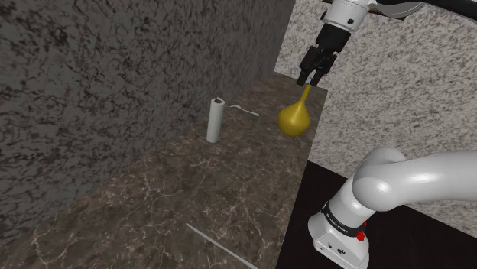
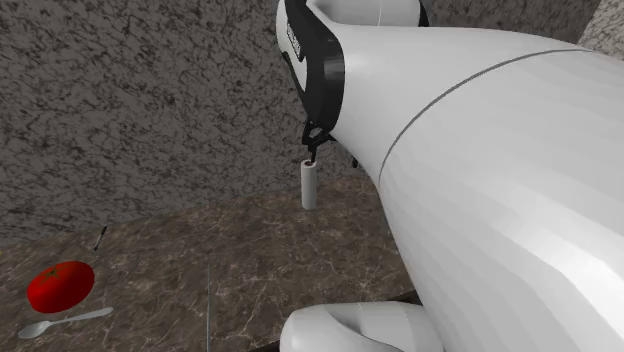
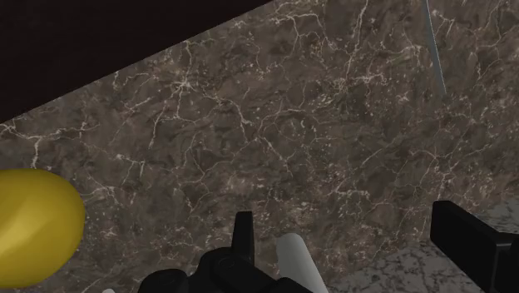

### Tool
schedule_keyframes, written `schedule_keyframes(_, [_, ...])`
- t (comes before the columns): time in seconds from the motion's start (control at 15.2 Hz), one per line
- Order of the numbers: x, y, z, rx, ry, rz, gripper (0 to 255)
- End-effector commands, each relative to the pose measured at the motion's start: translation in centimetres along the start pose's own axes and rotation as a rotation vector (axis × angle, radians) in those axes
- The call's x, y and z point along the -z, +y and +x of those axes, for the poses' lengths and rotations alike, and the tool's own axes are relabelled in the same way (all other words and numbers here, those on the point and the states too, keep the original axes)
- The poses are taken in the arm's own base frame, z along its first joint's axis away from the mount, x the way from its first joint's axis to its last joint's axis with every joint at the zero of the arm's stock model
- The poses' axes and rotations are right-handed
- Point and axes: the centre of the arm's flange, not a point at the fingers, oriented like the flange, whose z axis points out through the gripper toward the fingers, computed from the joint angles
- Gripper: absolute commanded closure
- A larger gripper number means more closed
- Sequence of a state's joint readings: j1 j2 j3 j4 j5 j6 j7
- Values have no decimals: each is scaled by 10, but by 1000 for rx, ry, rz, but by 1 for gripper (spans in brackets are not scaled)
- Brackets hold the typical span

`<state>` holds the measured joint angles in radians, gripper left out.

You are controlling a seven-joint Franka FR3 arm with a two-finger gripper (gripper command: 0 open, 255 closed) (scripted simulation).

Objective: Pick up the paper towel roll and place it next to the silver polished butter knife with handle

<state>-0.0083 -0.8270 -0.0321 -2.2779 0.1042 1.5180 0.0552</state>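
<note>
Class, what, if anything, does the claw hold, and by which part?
Nothing is held: the claw stands open, clear of the paper towel roll.

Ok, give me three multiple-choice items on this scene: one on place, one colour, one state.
1. The white upright paper towel roll stands: A on the dark marble counter; B on the floor; C between shut fingers.
2. The long-necked bulbous vase is: A red; B yellow; C blue.
3. The black two-finger gripper is: A open; B shut on the roll; C shut empty.
Answers: 1 A, it rests upright on the counter; 2 B, it is plainly yellow; 3 A, the wrist view shows the fingers apart.
</note>
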Motion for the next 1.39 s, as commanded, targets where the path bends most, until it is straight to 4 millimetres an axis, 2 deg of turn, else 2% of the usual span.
schedule_keyframes(0.0, [0,0,0,0,0,0,0])
schedule_keyframes(1.32, [-145,-36,230,43,-72,-52,0])
